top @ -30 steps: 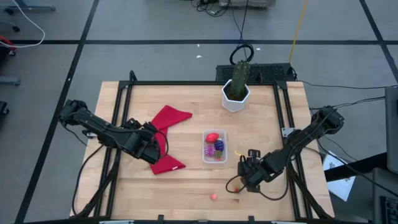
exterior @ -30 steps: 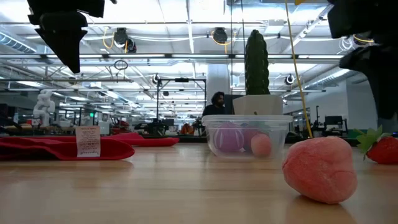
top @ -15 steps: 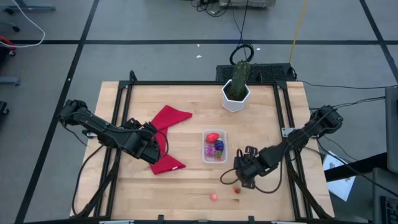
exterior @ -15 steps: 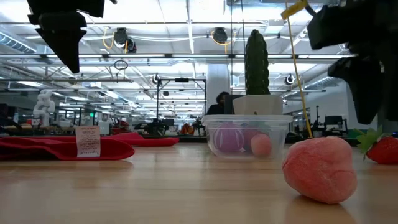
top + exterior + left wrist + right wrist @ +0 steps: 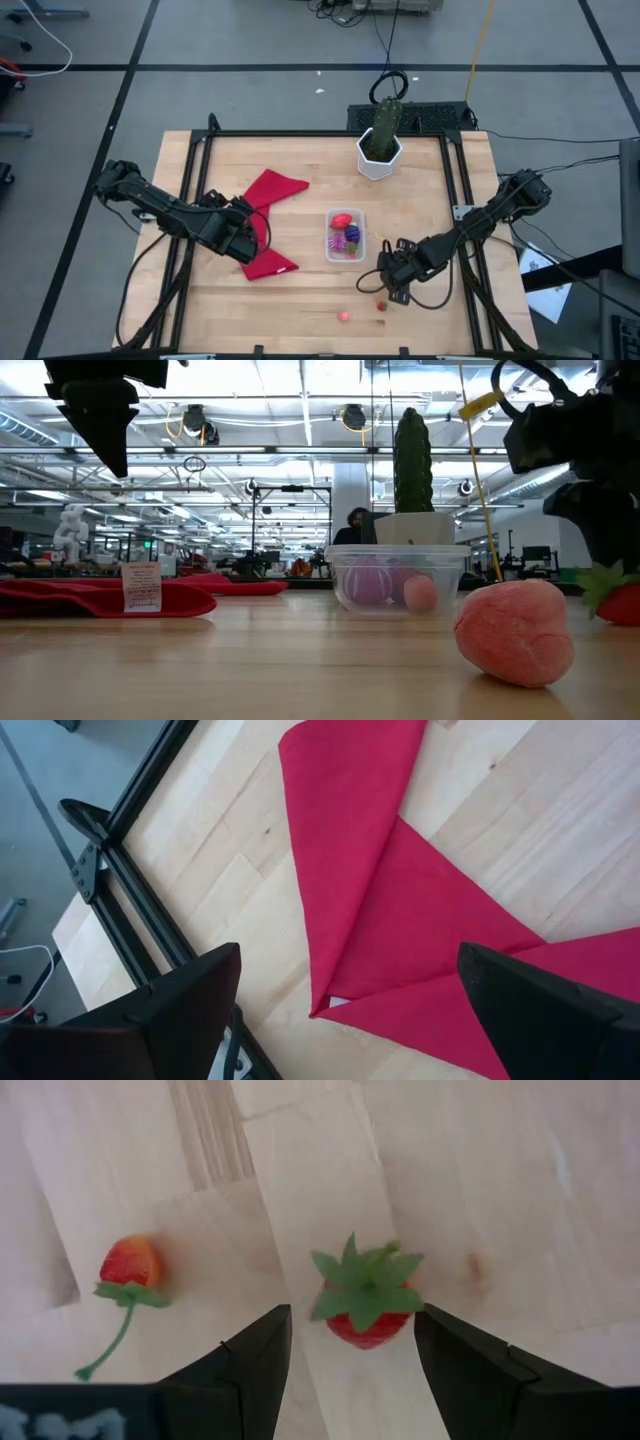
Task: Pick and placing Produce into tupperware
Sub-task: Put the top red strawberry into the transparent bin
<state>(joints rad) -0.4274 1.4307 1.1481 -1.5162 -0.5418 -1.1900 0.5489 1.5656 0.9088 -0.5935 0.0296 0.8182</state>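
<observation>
The tupperware [image 5: 345,235] stands mid-table with red, pink and purple produce inside. A red strawberry with green leaves [image 5: 365,1308] lies on the wood near the front edge. My right gripper [image 5: 352,1320] is open and hangs over it, pointing steeply down, one finger on either side, apart from it. In the low view this strawberry [image 5: 618,597] shows below that gripper [image 5: 590,480]. A small red piece with a green stem [image 5: 128,1265] lies beside it. A pink strawberry [image 5: 343,316] lies nearer the front. My left gripper [image 5: 350,995] hangs open above the red cloth [image 5: 400,890].
A white hexagonal pot with a green cactus [image 5: 380,145] stands at the far edge. The red cloth [image 5: 268,225] lies spread left of the tupperware. A black frame [image 5: 455,200] runs along the table's sides. The pink strawberry lies on the wood between the tupperware and the front edge.
My right gripper has moved toward the table's left edge and sunk toward the red strawberry, rolling a little about its own pointing line. The strawberry, covered by the gripper from above a second ago, now shows beside it. The left arm has kept still.
</observation>
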